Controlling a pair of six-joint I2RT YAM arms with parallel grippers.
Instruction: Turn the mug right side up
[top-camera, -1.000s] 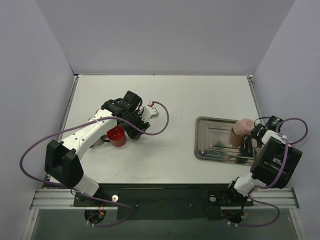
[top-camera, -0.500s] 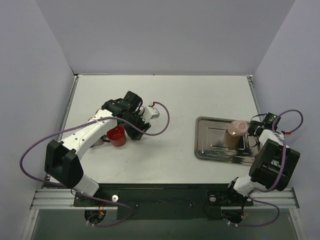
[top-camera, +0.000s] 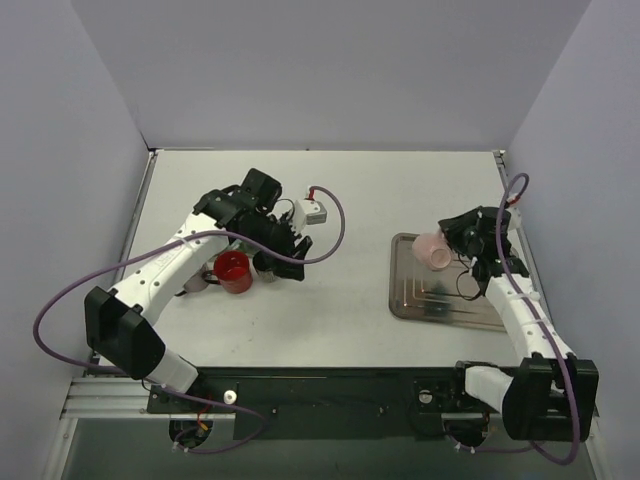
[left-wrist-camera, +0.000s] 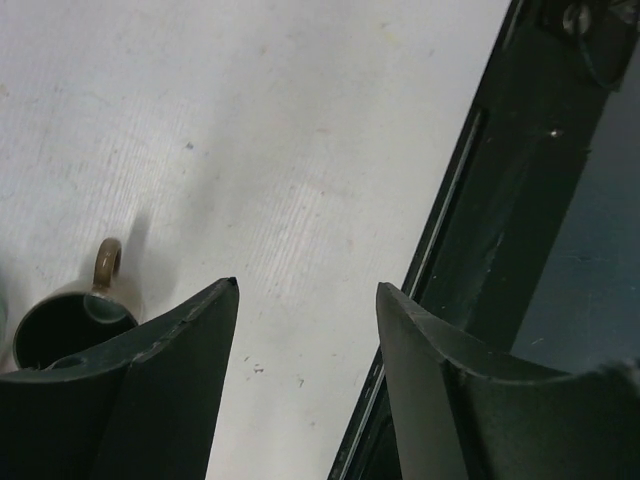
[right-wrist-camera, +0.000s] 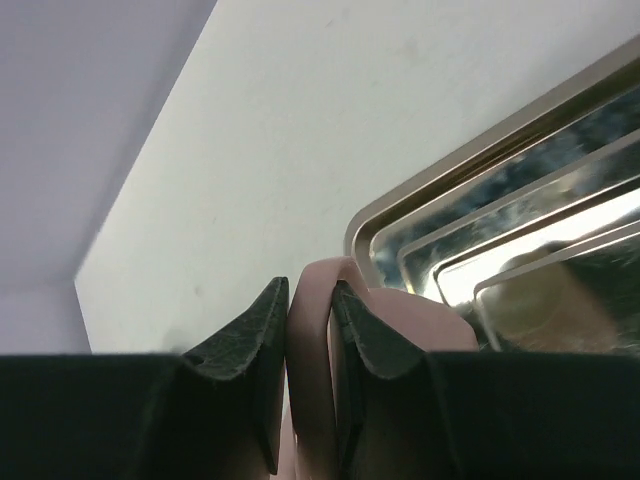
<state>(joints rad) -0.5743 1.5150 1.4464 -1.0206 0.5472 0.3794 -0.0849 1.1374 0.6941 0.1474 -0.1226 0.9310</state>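
Pink mug (top-camera: 430, 249) pinched by R tool (right-wrist-camera: 310, 295), over tray (top-camera: 420, 297) corner.

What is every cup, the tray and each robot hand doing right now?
Pink mug: pinched by its wall, lifted, tipped on its side.
Right gripper: shut on the pink mug.
Left gripper: open, holding nothing.
Red mug: upright on the table, mouth up.
Brown mug: upright, mouth up.
Metal tray: lying flat on the table.
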